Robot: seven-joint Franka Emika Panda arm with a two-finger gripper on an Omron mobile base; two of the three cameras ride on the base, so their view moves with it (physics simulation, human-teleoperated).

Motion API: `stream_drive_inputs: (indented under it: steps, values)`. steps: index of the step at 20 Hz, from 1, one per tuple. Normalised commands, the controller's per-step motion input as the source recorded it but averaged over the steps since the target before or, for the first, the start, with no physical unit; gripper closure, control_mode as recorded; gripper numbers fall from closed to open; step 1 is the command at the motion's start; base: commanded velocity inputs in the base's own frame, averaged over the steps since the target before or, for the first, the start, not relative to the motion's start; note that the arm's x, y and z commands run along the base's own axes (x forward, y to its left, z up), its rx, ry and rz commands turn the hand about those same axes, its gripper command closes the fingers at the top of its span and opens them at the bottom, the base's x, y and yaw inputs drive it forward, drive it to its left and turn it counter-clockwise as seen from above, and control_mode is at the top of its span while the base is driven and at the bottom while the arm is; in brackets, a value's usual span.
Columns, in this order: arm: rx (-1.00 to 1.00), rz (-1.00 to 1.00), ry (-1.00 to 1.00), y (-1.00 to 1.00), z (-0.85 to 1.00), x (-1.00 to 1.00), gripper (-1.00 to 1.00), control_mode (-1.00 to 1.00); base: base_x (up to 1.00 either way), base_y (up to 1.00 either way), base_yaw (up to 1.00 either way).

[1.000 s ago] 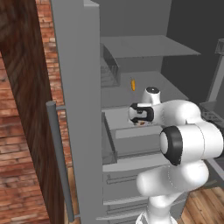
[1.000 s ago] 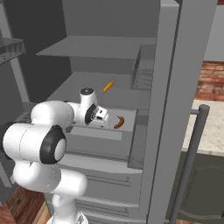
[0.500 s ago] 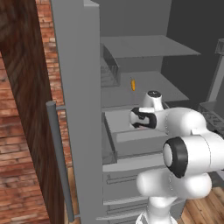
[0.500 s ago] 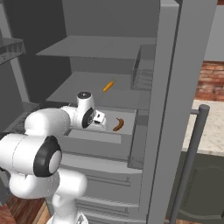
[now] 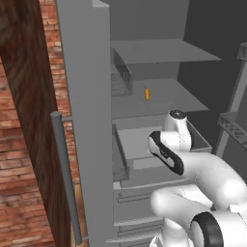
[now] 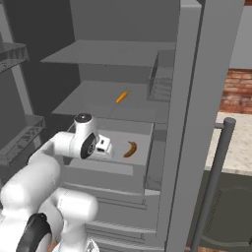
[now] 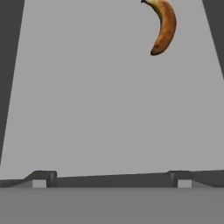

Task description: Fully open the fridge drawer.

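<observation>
The fridge drawer sits in the middle of the open fridge, under the flat shelves and above the lower stacked fronts. It is pulled part of the way out, so you can look down on its light floor. The drawer is wide from side to side, and it slides straight out toward the robot. The gripper is over the drawer, just above its front edge, and it points down into the box. In the hand view the two finger tips stand far apart at the bottom, with the drawer floor beyond them, so the fingers are spread wide and hold nothing. I think the front panel is right below the fingers and a bit toward the robot, so the next pull has to go that same way. A banana lies inside the drawer, past the gripper and nearer the right wall, well away from the fingers. A small orange thing, maybe a carrot, lies on the shelf just above the drawer. To the right of the drawer stands the grey fridge door with its long bar handle. Nothing seems to stand in the drawer's way.
</observation>
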Motion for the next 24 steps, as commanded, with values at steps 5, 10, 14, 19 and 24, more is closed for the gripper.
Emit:
stream_drive_inputs:
  steps: [5,10,14,19,24]
  values:
    - [0.0,0.0,-0.07,0.06,0.09,-0.68,-1.0,-1.0,0.0,0.0,0.0]
    - [0.0,0.0,-0.14,0.04,0.52,-0.5,-1.0,-1.0,0.0,0.0,0.0]
    - [0.0,-0.04,-0.22,0.23,1.0,-0.08,-1.0,-1.0,0.0,0.0,0.0]
    - [0.0,-0.06,-0.25,0.33,1.0,-0.18,-1.0,-1.0,0.0,0.0,0.0]
    - [0.0,-0.04,-0.24,0.18,1.0,-0.38,-1.0,-1.0,0.0,0.0,0.0]
